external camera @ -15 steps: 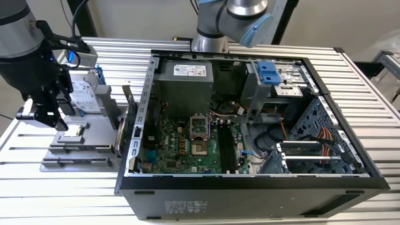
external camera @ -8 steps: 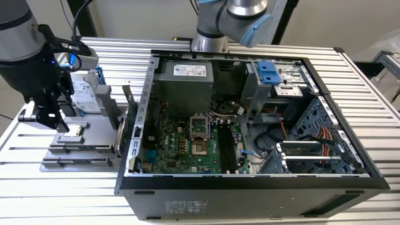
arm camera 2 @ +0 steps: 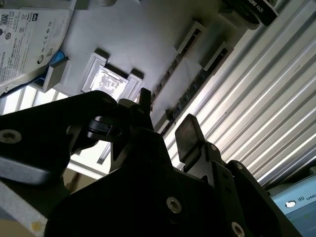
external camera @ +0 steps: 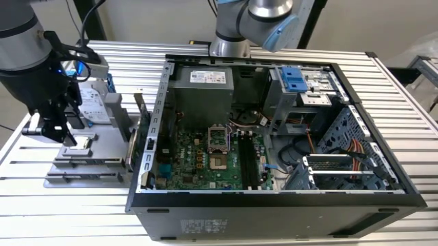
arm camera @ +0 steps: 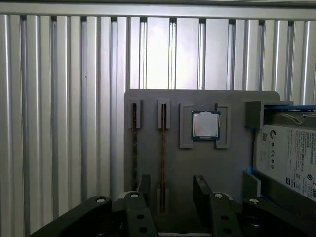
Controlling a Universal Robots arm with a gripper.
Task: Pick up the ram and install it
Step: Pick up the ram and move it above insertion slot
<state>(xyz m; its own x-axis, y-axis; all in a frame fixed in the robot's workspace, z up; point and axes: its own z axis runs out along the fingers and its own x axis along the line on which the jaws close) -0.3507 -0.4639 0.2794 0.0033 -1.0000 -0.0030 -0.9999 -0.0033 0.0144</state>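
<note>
You had the gripper (arm camera: pixel 172 178) over the ram (arm camera: pixel 163 143), jaws apart; it stood on edge in the gray tray (arm camera: pixel 222 173), not yet picked up or installed in the computer case (external camera: pixel 274 202)

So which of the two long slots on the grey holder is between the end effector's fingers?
The slot beside the processor chip; the other slot lies outside the end effector.
</note>
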